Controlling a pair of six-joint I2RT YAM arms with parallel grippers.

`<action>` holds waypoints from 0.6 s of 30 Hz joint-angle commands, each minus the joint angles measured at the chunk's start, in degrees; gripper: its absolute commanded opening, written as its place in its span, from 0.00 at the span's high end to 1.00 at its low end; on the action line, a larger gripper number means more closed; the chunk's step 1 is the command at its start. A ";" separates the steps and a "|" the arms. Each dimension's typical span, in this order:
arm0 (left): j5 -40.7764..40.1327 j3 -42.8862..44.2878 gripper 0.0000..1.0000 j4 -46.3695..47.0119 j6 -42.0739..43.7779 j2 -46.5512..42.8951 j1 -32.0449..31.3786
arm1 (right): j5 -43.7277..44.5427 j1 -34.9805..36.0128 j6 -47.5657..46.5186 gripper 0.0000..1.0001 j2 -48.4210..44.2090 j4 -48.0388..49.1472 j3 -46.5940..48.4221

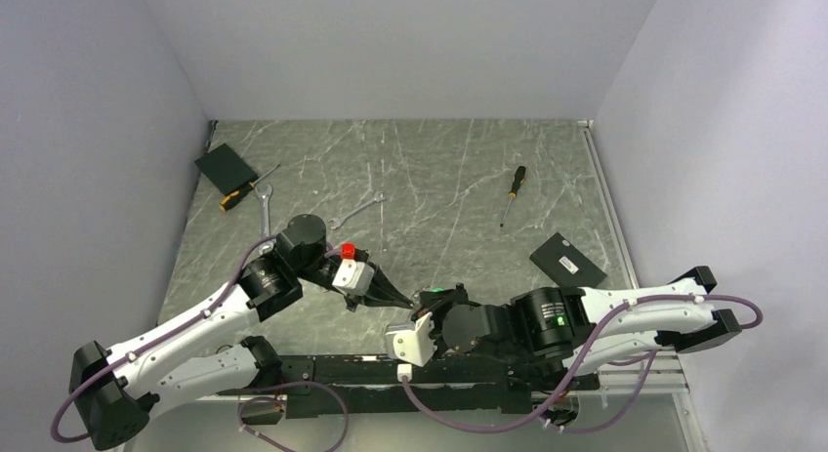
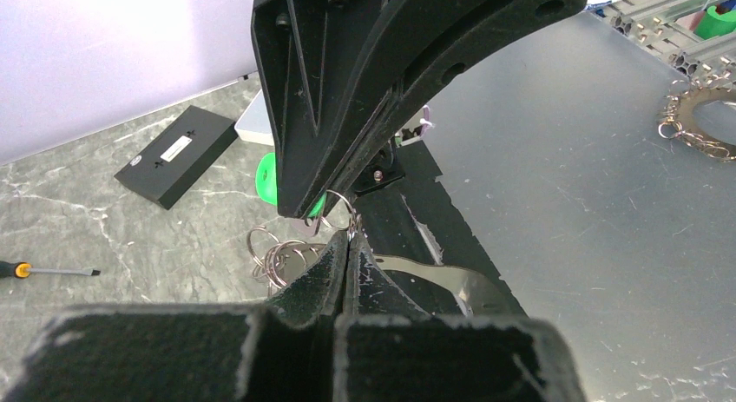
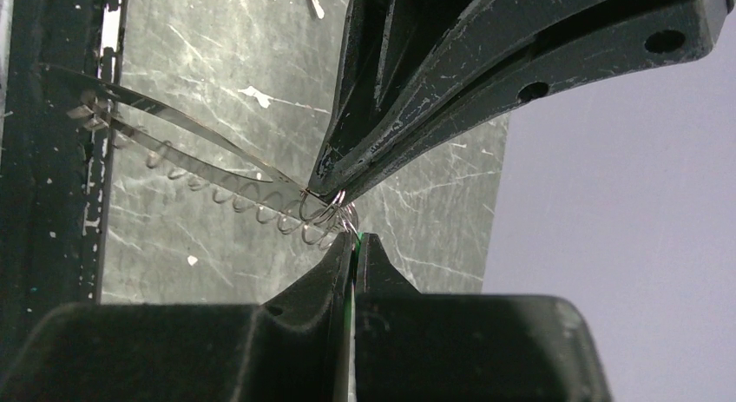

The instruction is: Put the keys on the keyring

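My left gripper (image 1: 402, 301) and right gripper (image 1: 427, 301) meet tip to tip near the table's front edge. The right gripper (image 3: 354, 237) is shut on the green-headed key (image 2: 267, 178), which shows as a green sliver between its jaws. The left gripper (image 2: 347, 241) is shut on a thin wire ring on the keyring, a large flat metal hoop with small silvery rings (image 3: 260, 207) on it. The rings hang bunched below the tips (image 2: 276, 261). I cannot make out the plain silvery key.
Two silver wrenches (image 1: 264, 213) (image 1: 356, 211), two screwdrivers (image 1: 512, 193) (image 1: 239, 193) and two black boxes (image 1: 568, 260) (image 1: 225, 166) lie on the marble table. A separate oval grey hoop with small rings on it lies on the metal plate by the arm bases.
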 commanded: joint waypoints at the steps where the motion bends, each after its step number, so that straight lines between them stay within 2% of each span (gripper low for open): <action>1: -2.76 -0.03 1.00 1.16 0.45 0.02 -0.25 | 0.70 0.34 -1.80 1.00 0.19 5.16 4.72; 8: -4.13 0.27 1.00 0.30 1.37 1.29 -0.21 | 0.37 0.38 -2.50 1.00 1.62 4.05 6.50; 18: -6.04 -2.18 1.00 4.22 -0.88 1.39 -0.35 | 0.90 0.33 -3.68 1.00 4.88 1.41 7.46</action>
